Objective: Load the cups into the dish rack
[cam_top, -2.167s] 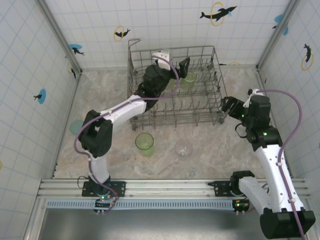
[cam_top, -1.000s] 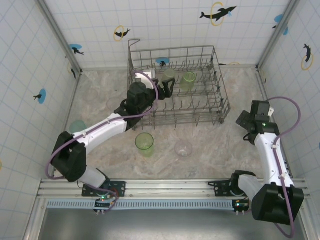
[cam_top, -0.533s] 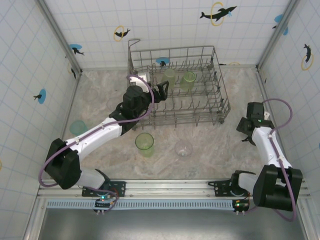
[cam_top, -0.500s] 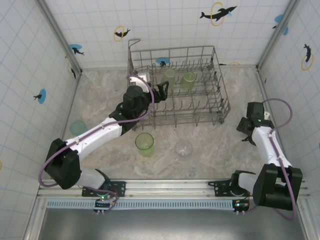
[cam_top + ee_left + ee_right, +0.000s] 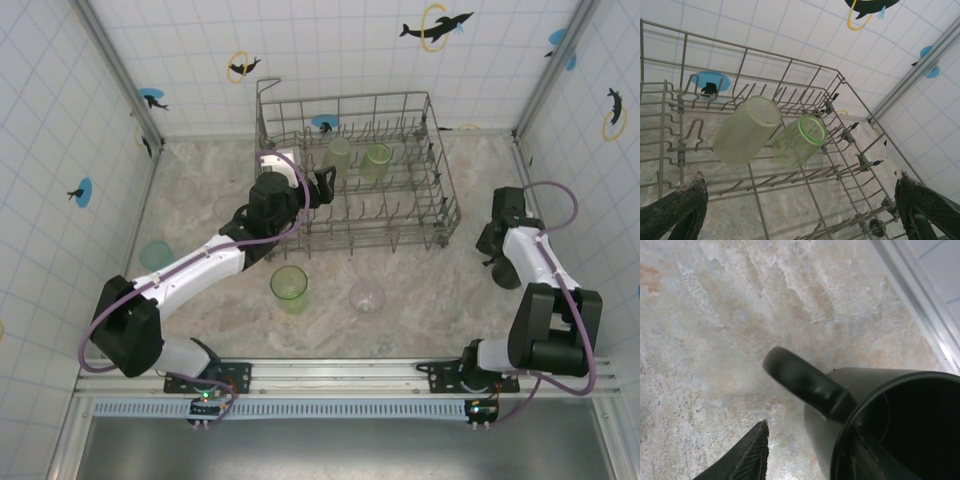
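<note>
Marbled, stone-look table [image 5: 430, 300], tiled walls close on 3 sides. Grey wire dish rack [image 5: 441, 170] at far centre, free floor in front. Inside, tilted side by side: pale green cup [image 5: 747, 131], green cup [image 5: 800, 141], smooth and translucent. Green tumbler [image 5: 289, 284] and clear tumbler [image 5: 367, 297] upright on table. Left gripper [image 5: 800, 200] spread wide over rack, empty. Right gripper [image 5: 810, 455] astride rim of dark mug [image 5: 865, 380] near right wall, outer finger apart from it, not clamped.

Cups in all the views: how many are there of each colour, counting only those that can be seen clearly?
Green tumblers: 2
Pale green tumbler: 1
Teal tumbler: 1
Clear tumbler: 1
Dark mug: 1
Total: 6
</note>
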### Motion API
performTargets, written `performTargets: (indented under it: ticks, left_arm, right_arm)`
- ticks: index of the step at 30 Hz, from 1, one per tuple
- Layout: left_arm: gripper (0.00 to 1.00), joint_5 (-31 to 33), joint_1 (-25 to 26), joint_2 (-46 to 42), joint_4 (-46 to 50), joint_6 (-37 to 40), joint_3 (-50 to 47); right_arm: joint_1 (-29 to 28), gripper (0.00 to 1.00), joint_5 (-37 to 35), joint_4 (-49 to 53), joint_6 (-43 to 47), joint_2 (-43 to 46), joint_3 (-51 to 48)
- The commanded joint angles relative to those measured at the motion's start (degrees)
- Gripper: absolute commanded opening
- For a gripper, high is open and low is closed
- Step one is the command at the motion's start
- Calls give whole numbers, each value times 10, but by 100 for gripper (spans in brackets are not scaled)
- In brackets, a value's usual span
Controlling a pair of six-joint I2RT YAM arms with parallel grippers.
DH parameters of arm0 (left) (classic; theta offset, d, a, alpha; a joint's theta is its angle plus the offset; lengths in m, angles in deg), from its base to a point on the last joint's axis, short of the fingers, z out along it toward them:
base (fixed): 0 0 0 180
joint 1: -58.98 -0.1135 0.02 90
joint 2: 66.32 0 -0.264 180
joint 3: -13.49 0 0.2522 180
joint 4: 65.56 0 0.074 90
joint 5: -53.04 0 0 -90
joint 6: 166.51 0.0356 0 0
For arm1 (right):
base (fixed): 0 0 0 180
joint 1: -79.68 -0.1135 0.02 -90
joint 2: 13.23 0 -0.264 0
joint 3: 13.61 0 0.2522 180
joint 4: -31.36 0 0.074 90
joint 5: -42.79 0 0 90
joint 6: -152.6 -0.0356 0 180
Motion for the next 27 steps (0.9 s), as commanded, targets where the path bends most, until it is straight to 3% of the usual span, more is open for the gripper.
performTargets:
  ticks: [1,8,13,16,27]
  left_arm:
    - [98,15,4,2,8,12,16]
    - [98,18,4,4,12,18,21]
    - [98,12,4,6,15,13,22]
    - [98,17,4,7,21,10,22]
    - [98,39,4,-1,45,4,32]
  right_arm:
    - [0,41,28,15,-9,-13,9]
    - [1,30,32,10,-12,-7,-8]
    - [3,16,56,-1,-1,6,-31]
    - [6,0,67,-5,-2,16,-34]
    - [7,0,127,-3,-11,64,-16]
